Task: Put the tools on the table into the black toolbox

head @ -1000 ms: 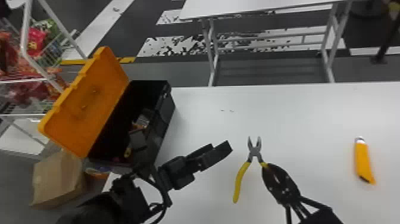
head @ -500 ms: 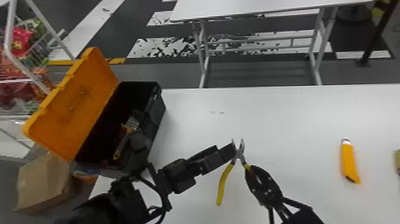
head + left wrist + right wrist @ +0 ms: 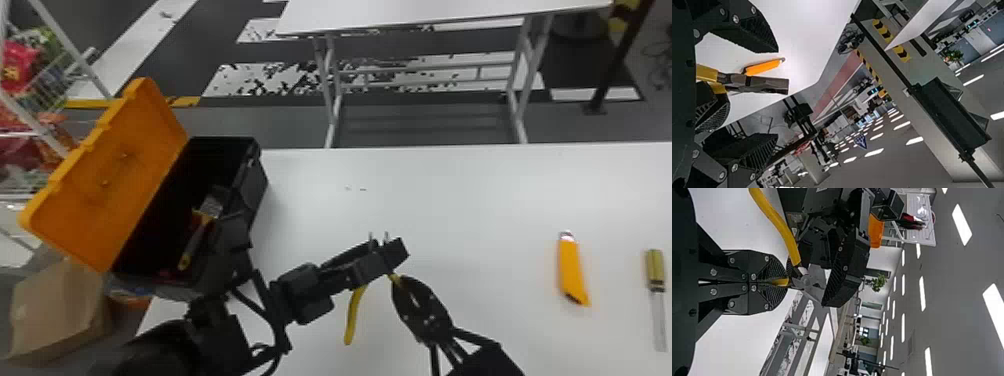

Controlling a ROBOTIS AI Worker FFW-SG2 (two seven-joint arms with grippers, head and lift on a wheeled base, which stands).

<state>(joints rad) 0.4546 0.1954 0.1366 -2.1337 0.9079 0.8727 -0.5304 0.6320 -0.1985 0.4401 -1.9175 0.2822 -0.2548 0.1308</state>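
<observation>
Pliers [image 3: 354,315] w/ yellow handles & grey metal jaws over white tabletop [image 3: 450,200]; R tool [image 3: 784,282] pinching one handle, L tool [image 3: 777,93] open round the head. R releasing b4 L bites = prob. drop, short of black plastic toolbox [image 3: 256,182]; off-centre closing could twist 'em.

Head view forward and down — both wrist views near the same pliers [image 3: 742,80].

- Toolbox [image 3: 259,186]: black, with an orange lid [image 3: 125,167]
- Pliers [image 3: 353,316]: yellow handles, grey head
- Knife [image 3: 572,267]: orange
- Screwdriver [image 3: 654,267]: dull yellow handle
- Table [image 3: 450,210]: plain white
- Cardboard box [image 3: 60,310]: brown
- Strip [image 3: 884,33]: black-and-yellow stripes
</observation>
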